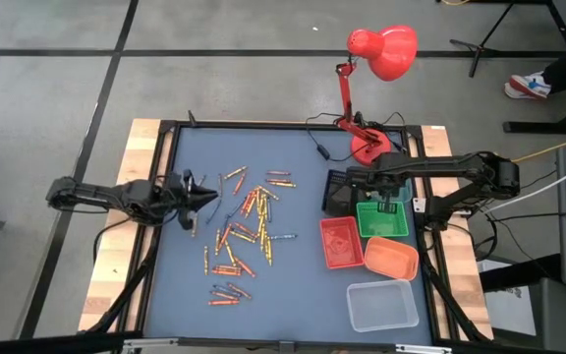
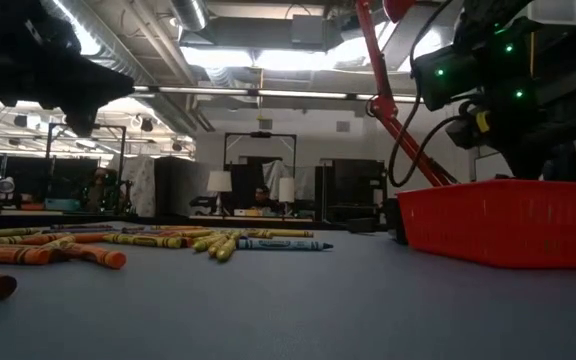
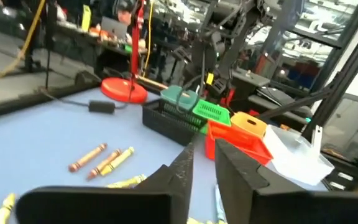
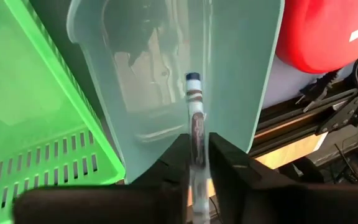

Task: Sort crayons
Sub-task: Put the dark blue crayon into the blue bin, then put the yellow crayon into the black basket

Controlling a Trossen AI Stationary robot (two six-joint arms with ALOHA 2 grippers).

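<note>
Right of centre in the overhead frame, the right end effector hangs over the teal tray, pinching one crayon — its long axis running straight out between the fingertips. Loose crayons lie mid-counter, just right of the left end effector, whose fingers stand slightly spread, empty, arm stretched low — the nearer arm for them.
</note>
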